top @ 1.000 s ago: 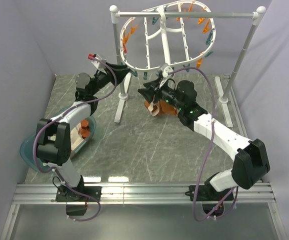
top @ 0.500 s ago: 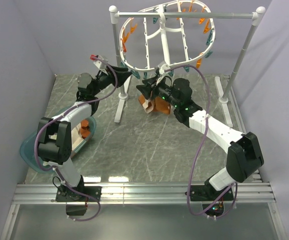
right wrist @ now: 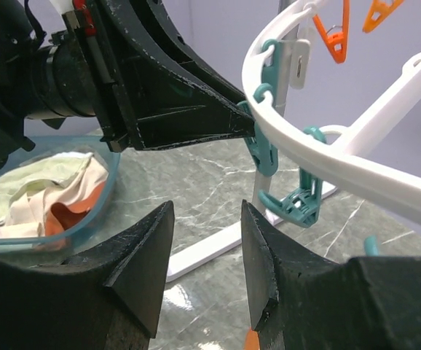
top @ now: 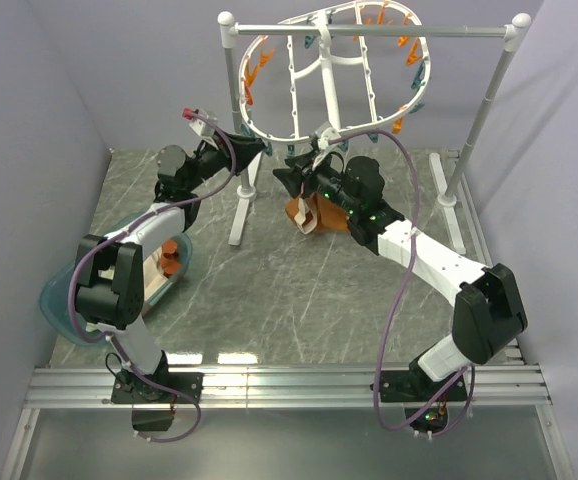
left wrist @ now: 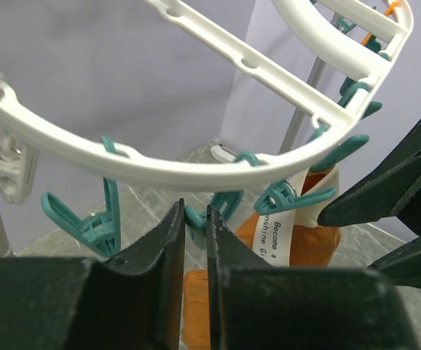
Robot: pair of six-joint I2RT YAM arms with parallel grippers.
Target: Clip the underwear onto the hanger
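Top external: high, behind arm bases, angled down and forward. Whole tabletop (top: 289,290) in frame, bases at 6 o'clock, hanger (top: 331,95) at 12.
Left wrist: very near, tilted up past left pincer (left wrist: 194,213) at underside of hanger rim.
Right wrist: near, low, looking level between right pincer (right wrist: 207,215) fingers toward left pincer.
Shared by all three: near rim stretch, teal pin (right wrist: 263,149) at left pincer tips.
Left wrist also catches underwear (left wrist: 318,244) at 5 o'clock.

Lab: walled bench (top: 299,300), alu rail (top: 289,385).
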